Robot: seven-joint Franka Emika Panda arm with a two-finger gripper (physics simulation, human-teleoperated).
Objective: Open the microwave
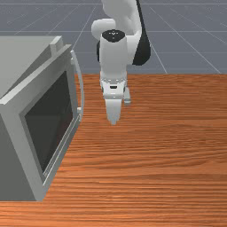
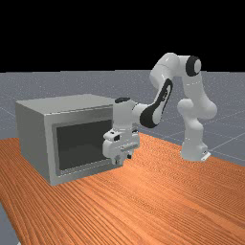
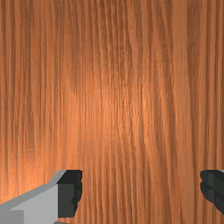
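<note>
The grey microwave (image 1: 26, 146) stands at the front view's left, its dark-windowed door (image 1: 51, 119) facing the arm's side. A narrow wedge between door and body, wider toward the handle, makes the door look slightly ajar. The pale curved handle (image 1: 80, 84) is on the door's edge nearer the arm's base. My gripper (image 1: 113, 121) points down over the table, a short way to the front view's right of the handle and apart from it. In the wrist view the gripper (image 3: 141, 192) is open, its fingers wide apart with only wood below. In the far view the hand hides the handle.
The wooden table (image 1: 155, 168) extends to the front view's right and below the gripper. In the far view, the microwave's body (image 2: 36, 139) stands behind and left of the hand, and the arm's base (image 2: 193, 150) is at the right.
</note>
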